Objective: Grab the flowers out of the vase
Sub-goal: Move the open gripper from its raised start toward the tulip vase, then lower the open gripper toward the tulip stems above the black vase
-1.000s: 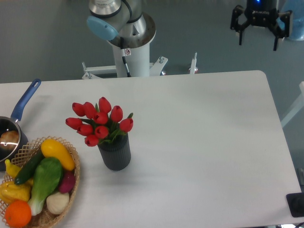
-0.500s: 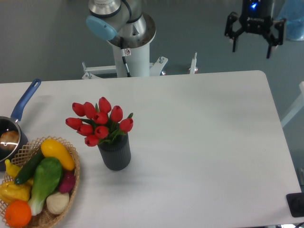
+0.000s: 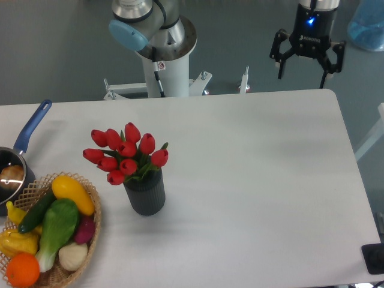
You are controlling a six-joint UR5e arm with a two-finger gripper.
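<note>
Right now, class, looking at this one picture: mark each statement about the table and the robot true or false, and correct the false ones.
1. The flowers stand in the vase. True.
2. The gripper is shut on the flowers. False: it is open, empty, up by the table's far right corner.
3. The wicker basket lies left of the vase. True.
4. The vase has tipped over. False: it stands upright.
5. The saucepan has a red handle. False: it is blue.

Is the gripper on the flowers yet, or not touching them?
Apart. The fixed camera shows the gripper open beyond the table's far right edge, with bare tabletop between it and the flowers, which sit in the vase.
</note>
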